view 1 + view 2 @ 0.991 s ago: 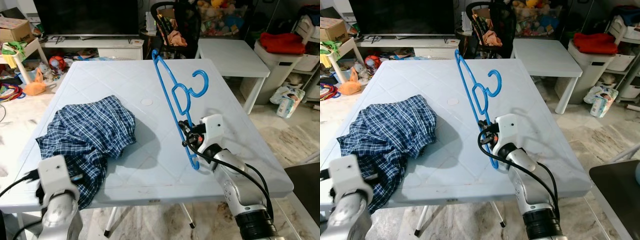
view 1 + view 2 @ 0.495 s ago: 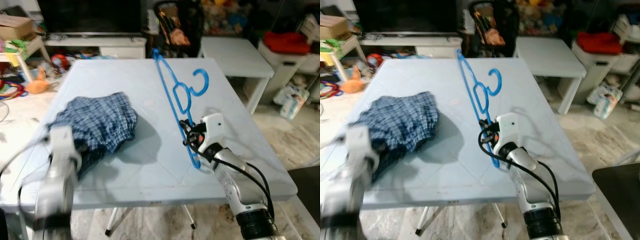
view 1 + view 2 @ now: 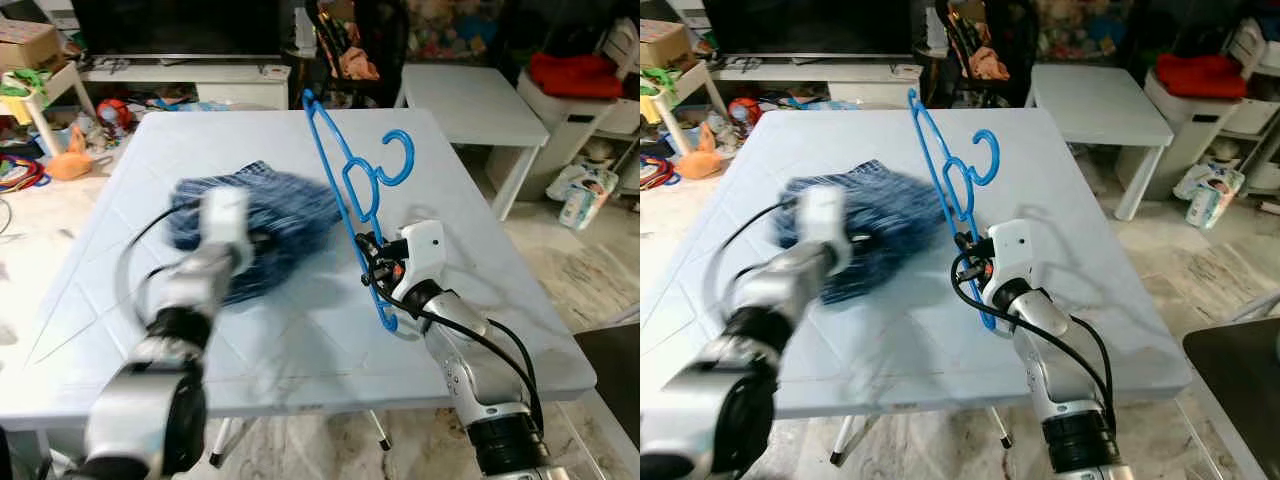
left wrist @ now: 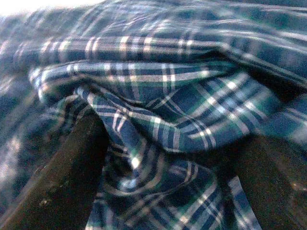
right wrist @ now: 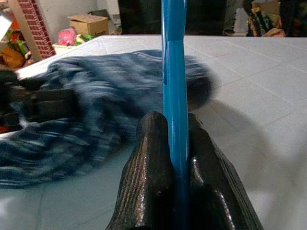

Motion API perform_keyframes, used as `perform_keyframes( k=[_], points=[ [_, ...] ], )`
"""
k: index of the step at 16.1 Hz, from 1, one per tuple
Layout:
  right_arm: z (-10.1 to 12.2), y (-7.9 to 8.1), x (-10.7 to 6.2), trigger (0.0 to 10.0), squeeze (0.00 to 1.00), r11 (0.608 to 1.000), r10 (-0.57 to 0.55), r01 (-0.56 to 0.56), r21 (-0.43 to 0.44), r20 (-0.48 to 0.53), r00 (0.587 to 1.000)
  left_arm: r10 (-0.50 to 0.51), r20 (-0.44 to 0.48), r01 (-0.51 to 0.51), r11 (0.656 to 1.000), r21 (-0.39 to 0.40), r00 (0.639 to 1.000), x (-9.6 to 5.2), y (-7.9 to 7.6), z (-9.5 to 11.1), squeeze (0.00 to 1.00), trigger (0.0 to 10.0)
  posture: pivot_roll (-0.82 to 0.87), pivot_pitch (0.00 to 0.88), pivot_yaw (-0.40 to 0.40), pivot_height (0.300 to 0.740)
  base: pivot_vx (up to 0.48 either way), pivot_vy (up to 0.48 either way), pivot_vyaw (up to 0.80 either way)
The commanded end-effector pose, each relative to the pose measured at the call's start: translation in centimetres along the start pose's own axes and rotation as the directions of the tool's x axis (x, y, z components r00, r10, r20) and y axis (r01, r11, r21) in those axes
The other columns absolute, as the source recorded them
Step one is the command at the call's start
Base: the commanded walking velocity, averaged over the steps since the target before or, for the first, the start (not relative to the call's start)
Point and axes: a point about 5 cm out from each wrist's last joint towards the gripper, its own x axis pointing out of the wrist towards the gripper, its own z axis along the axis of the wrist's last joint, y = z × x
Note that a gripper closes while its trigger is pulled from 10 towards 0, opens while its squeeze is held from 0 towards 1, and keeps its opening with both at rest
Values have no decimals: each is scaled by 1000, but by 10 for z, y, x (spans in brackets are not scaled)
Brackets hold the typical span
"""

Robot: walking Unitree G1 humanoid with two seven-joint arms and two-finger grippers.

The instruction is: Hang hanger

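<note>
A blue plastic hanger (image 3: pixel 345 170) stands upright over the pale blue table (image 3: pixel 200 140), hook (image 3: pixel 400 160) pointing right. My right gripper (image 3: pixel 375 265) is shut on its lower bar; the right wrist view has the bar pinched between both fingers (image 5: pixel 153 158). A blue plaid garment (image 3: pixel 290 205) lies bunched at the table's middle, just left of the hanger. My left gripper (image 3: pixel 255 240) is at it, blurred by motion. In the left wrist view the cloth (image 4: pixel 168 96) is bunched between and over the black fingers (image 4: pixel 67 172), hiding their tips.
A white side table (image 3: pixel 470 100) stands behind on the right, a bin topped with red cloth (image 3: pixel 575 90) beyond it. A black chair (image 3: pixel 350 40) sits at the table's far edge. Toys and boxes litter the floor at left (image 3: pixel 40 150).
My left arm has swung from the near left corner up and right to the table's middle, and the plaid garment has moved with it toward the hanger. The right gripper and hanger have held still.
</note>
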Motion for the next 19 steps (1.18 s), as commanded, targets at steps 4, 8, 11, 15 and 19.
perform_keyframes(
  k=[4,8,11,15,19],
  points=[
    [1,-6,-7,10000,0,999,-52,52,4,8,999,77,107,-84,995,61,991,-8,23,2,0,10000,-115,28,29,740,0,0,0],
    [0,-6,-6,10000,0,999,-47,47,7,3,999,147,194,-164,984,75,970,-34,45,-15,1000,10000,-93,31,24,740,0,0,0],
    [1,-8,-6,10000,0,999,-45,45,0,2,999,220,287,-236,971,25,932,-62,51,-23,1000,10000,-92,37,11,740,0,0,0],
    [1,-10,-8,10000,0,999,-45,45,-8,-4,999,321,347,-362,930,59,881,-98,55,-32,1000,10000,-88,33,3,740,0,0,0],
    [2,-10,-6,10000,0,999,-45,45,-10,0,999,535,352,-556,830,-50,768,-131,71,-34,1000,10000,-86,20,-4,740,0,0,0]
  ],
)
